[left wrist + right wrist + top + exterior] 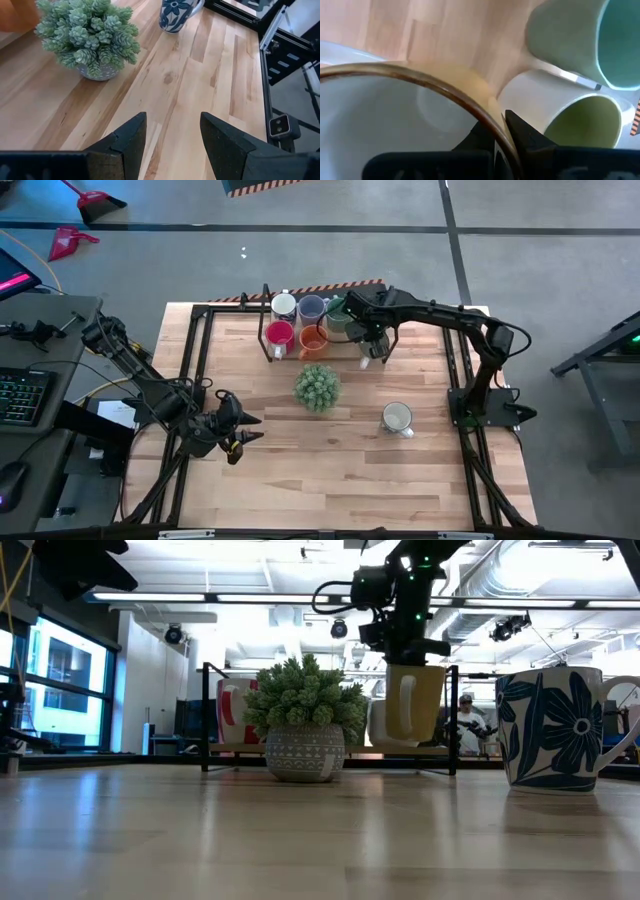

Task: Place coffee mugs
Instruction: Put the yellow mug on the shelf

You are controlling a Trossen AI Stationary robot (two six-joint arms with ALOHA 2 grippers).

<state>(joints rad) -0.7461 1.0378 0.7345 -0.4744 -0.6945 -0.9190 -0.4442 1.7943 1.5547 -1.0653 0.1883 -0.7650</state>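
Observation:
Inside a black rack (265, 320) at the table's far side stand a white mug (284, 305), a pale blue mug (311, 307), a green mug (338, 315), a red mug (279, 334) and an orange mug (313, 338). My right gripper (372, 345) is at the rack's right end, shut on a cream-yellow mug (415, 705). Its wrist view also shows the green mug (570, 40) and a cream mug (580, 120) close beside it. A white mug with blue flowers (397, 418) stands on its base on the table's right half. My left gripper (243, 435) waits open at the near left. My right gripper (500, 132) pinches the cream-yellow mug's brown-edged rim (470, 107), one finger inside the mug and one finger (525, 135) outside. It comes from above, pointing down. The mug hangs upright below the fingers (400, 640); I cannot tell whether its base touches the table.
A spiky green plant in a patterned pot (317, 387) stands mid-table, between the rack and the near half. My left gripper (172, 137) points across bare wood toward the plant (87, 35) and the flowered mug (175, 15). The wood near the table's front edge is bare.

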